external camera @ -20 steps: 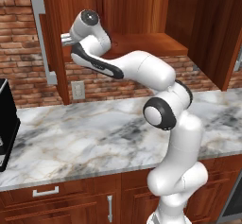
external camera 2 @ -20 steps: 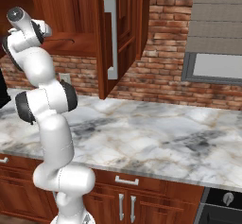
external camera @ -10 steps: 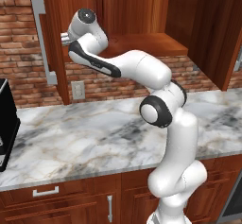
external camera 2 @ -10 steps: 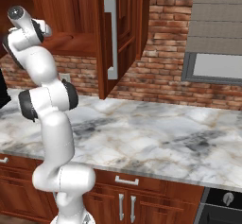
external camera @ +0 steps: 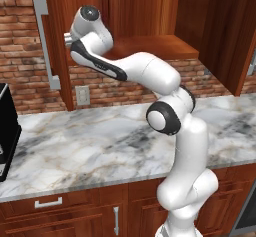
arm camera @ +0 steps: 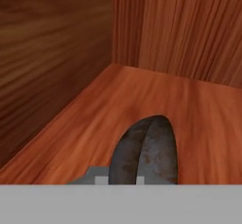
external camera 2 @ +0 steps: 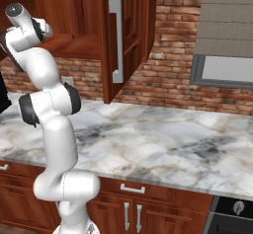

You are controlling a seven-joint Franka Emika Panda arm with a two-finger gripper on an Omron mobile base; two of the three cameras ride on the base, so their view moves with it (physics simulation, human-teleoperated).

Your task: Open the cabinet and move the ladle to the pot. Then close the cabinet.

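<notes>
The cabinet (external camera: 150,26) stands open, with both panelled doors swung outward. The left door carries its long vertical silver bar handle (external camera: 44,43) against the brick wall (external camera 2: 173,60), and the right door, seen edge-on in the right base view, shows its own silver handle (external camera 2: 115,40) facing the room. The white arm rises from the base, bends at its dark elbow joint over the marble counter (external camera: 90,146), and reaches up and left so that its wrist sits at the front left of the cabinet's lower shelf (external camera: 155,46). The hand itself points into the cabinet and is turned away from both base cameras, so the gripper cannot be made out there. In the hand view, the camera looks along the reddish wooden shelf toward the inner corner of the cabinet, and a dark grey, curved metal object with rusty speckling, apparently the bowl of the ladle (arm camera: 149,152), is held in the gripper at the bottom centre of the view. The claw is gripping the ladle. A wall outlet (external camera: 81,95) sits below the cabinet.
</notes>
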